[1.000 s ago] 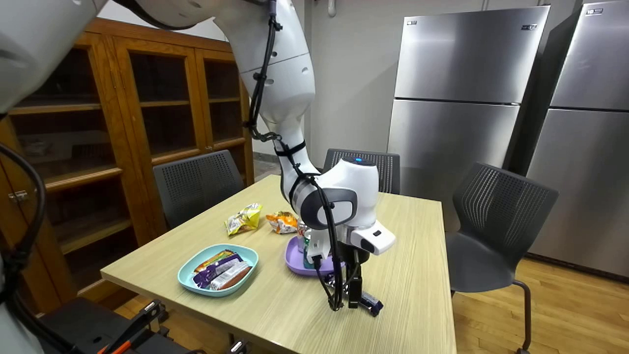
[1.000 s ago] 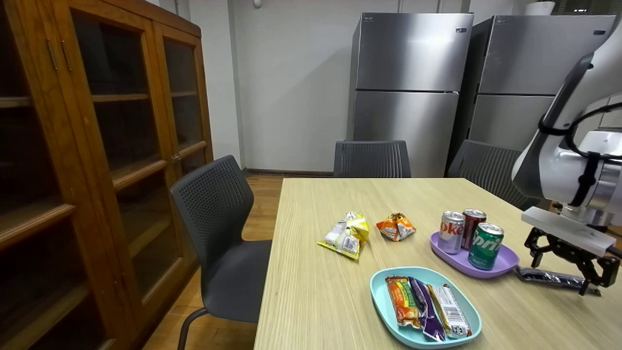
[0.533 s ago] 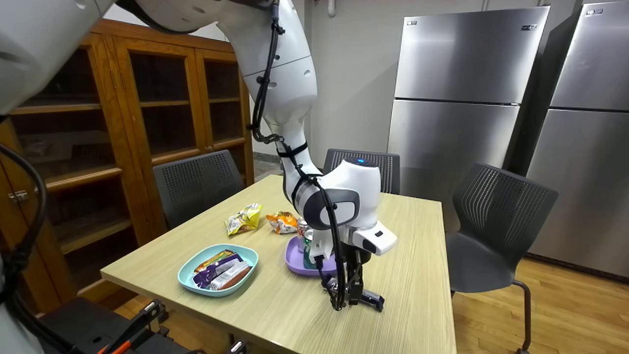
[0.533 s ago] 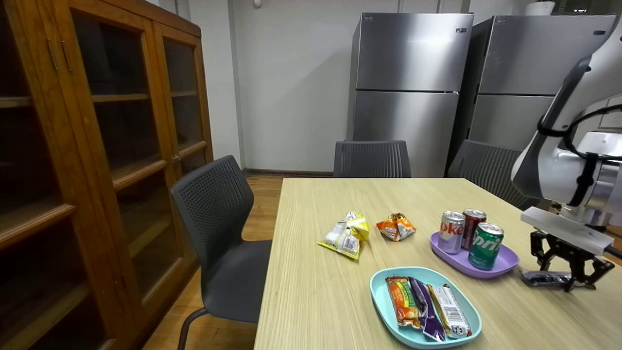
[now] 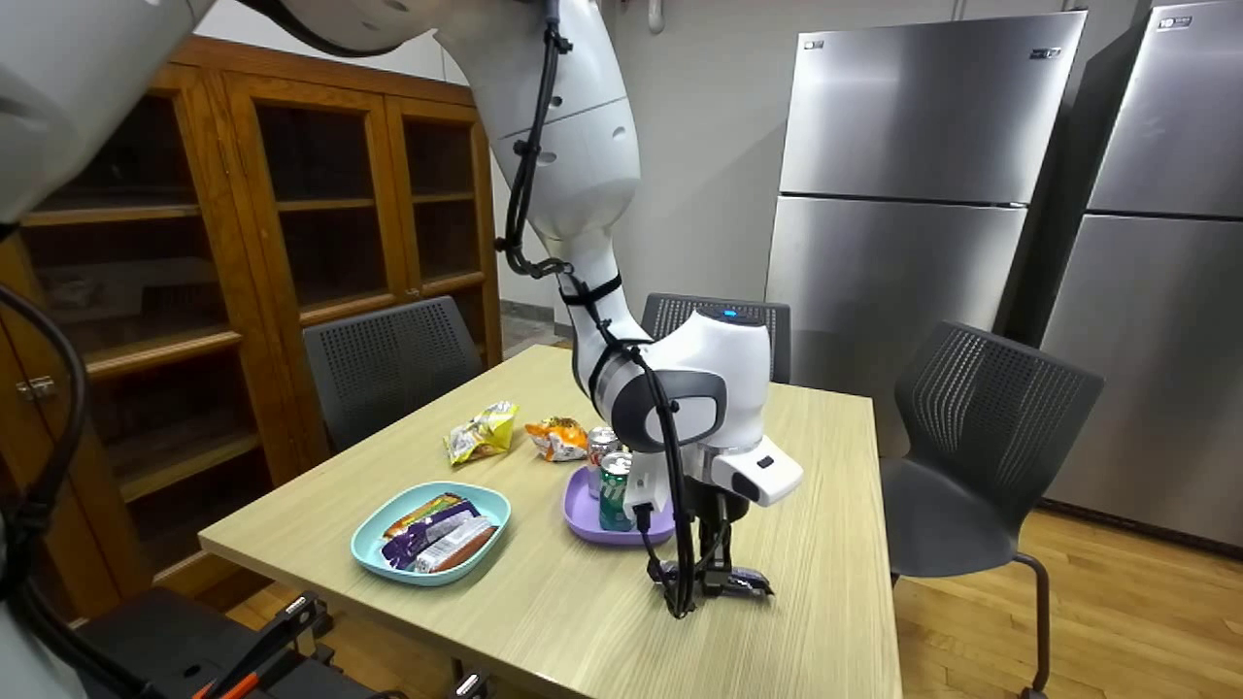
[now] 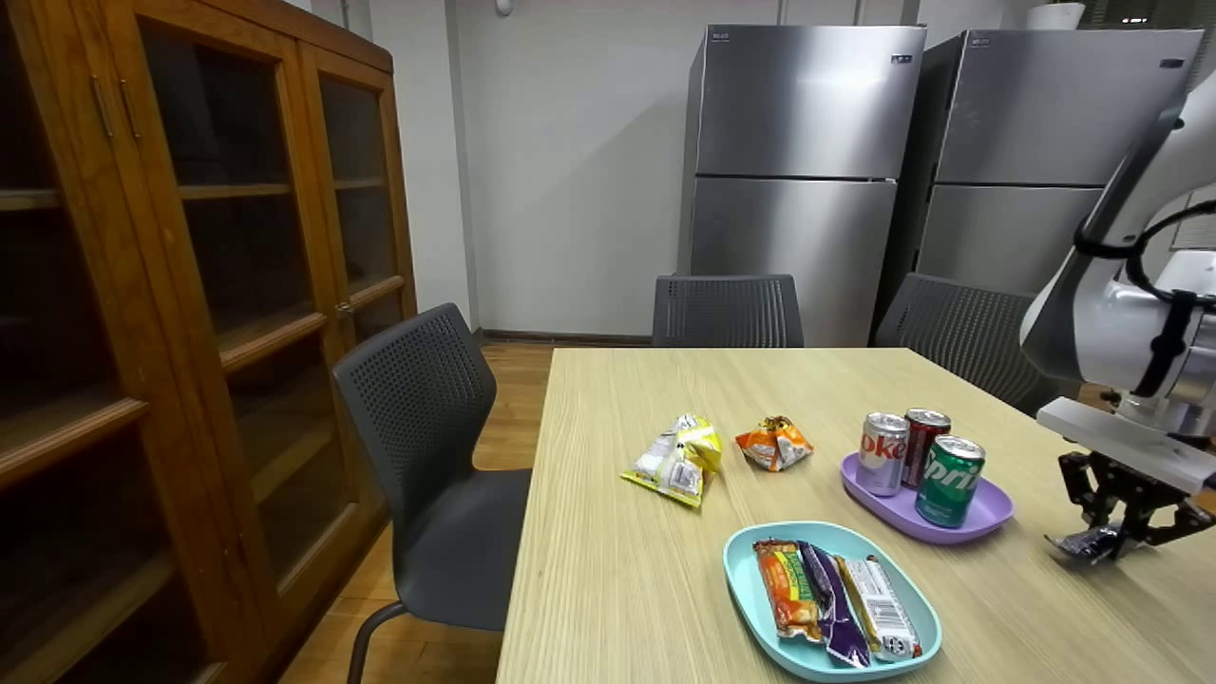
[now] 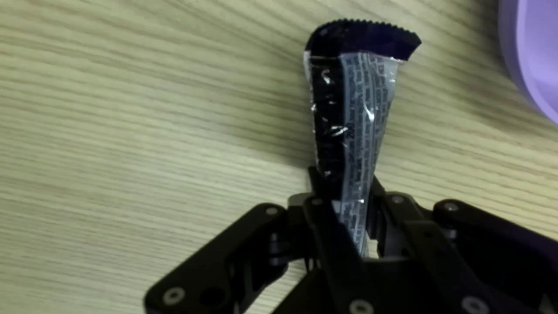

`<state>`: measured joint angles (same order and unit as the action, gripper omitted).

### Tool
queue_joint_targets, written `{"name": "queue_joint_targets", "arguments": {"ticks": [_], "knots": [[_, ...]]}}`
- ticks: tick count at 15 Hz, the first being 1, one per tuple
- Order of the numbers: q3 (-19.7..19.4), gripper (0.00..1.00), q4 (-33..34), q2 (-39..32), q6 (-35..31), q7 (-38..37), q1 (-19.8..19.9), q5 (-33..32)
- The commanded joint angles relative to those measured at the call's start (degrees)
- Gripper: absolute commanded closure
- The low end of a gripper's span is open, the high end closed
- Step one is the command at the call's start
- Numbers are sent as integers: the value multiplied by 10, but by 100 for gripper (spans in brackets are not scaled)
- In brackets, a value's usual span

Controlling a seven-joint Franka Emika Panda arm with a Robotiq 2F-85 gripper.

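As you look down through the wrist view, your gripper [image 7: 346,187] has its jaws nearly together, pinching a wrapped bar [image 7: 357,126] between them. Dark, saw-toothed end points away from the grip; printed pale strip along the wrapper. A purple tray [image 7: 516,65] stands apart, upper right corner. In an exterior view, you have the bar low at the wood-grained tabletop [image 5: 806,641], an end jutting out on either side of the gripper; whether it touches the surface, cannot tell. Turquoise dish [image 5: 398,575] well apart from it, snack bars [image 5: 427,539] inside. In an exterior view, you see three cans [image 6: 918,454] upright in the purple tray, your gripper and the bar near it. Yellow bag [image 6: 684,461] and orange bag [image 6: 774,444] lie near each other on the tabletop, well apart from your grip.
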<state>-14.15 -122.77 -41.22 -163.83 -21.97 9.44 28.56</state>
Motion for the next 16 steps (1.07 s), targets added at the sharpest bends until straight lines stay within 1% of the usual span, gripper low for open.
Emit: {"name": "queue_joint_targets", "arguments": {"ticks": [1,6,11,16], "knots": [[11,95,-41,56,-1,9,20,-15],[0,95,-102,122,-10,25,11,-40],[-11,95,-169,196,-4,38,1,-94],[-20,95,-226,257,-3,38,-22,-157]]}}
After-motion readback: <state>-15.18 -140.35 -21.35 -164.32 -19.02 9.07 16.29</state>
